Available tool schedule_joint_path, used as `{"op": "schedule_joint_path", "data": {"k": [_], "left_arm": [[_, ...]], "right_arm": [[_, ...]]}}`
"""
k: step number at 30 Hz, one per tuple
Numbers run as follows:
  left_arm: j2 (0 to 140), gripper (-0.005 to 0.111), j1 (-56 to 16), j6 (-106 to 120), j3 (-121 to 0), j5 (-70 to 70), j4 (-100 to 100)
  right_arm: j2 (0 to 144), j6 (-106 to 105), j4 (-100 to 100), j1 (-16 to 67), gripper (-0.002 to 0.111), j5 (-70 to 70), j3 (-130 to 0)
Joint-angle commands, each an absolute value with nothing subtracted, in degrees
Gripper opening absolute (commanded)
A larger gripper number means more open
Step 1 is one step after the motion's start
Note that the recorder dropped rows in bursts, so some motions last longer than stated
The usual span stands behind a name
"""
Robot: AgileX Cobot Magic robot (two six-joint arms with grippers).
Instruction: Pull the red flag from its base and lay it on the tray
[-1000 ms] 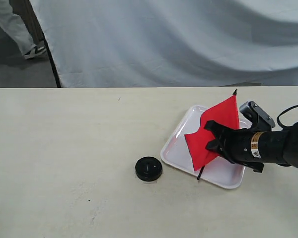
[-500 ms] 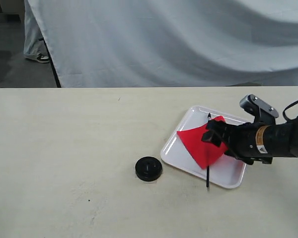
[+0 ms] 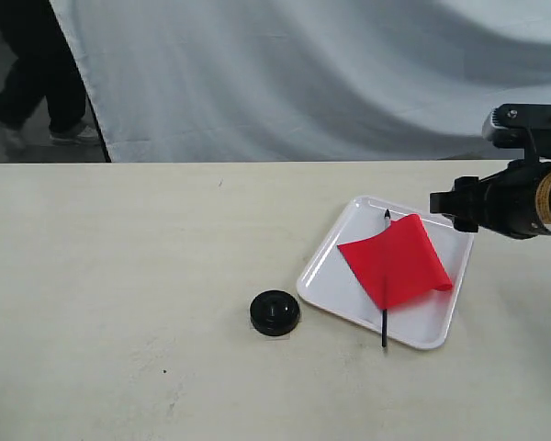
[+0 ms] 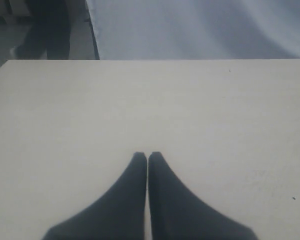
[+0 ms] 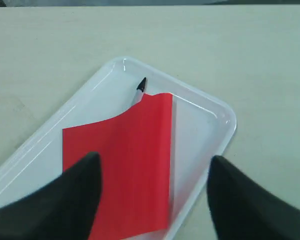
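Hovering above tray [image 3: 329, 271], right claw [image 5: 152, 165] spread.

The pale tabletop [image 3: 119, 276] holds the tray [image 3: 326, 271] and, just beside it, the base [image 3: 275, 312].

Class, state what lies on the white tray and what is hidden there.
The red flag lies on the tray, its stick's lower end overhanging the rim. The cloth hides the stick's middle.
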State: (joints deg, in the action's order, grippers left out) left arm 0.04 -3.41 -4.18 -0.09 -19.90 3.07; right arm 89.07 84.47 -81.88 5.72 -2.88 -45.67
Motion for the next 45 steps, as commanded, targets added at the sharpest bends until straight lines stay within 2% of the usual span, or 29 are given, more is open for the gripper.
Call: {"op": "schedule_joint_path", "data": {"k": [1,2,12,16,20,25,31,33,45], "left_arm": [[0.0,0.001,-3.7,-4.3,0.0,-19.7,2.7],[0.0,0.001,-3.7,-4.3,0.0,-19.7,2.7],[0.0,0.001,-3.7,-4.3,0.0,-19.7,2.7],[0.0,0.001,-3.7,-4.3,0.0,-19.7,2.7],[0.0,0.001,-3.7,-4.3,0.0,-19.7,2.7],[0.0,0.001,-3.7,-4.3,0.0,-19.7,2.7],[0.0,0.001,-3.7,-4.3,0.0,-19.7,2.7],[0.0,0.001,-3.7,-4.3,0.0,-19.7,2.7],[0.0,0.001,-3.7,-4.3,0.0,-19.7,2.7]], "right_arm": [[87.5,80.4,-85.3,5.5,0.015,0.0,-45.8],[87.1,80.4,-85.3,5.5,0.001,0.6,-45.5],[85.9,79.0,-85.1,7.0,-0.001,5.2,-45.0],[85.9,68.9,-82.7,13.4,-0.001,20.3,-45.2],[87.3,48.4,-70.9,19.0,-0.001,41.0,-48.9],[86.7,23.1,-40.8,15.4,-0.001,49.2,-55.2],[79.9,0.8,-7.9,4.8,-0.001,50.3,-54.8],[76.0,-0.8,-3.7,2.1,-0.001,48.7,-53.7],[38.5,12.8,-8.5,0.6,-0.001,14.5,-30.8]]}}
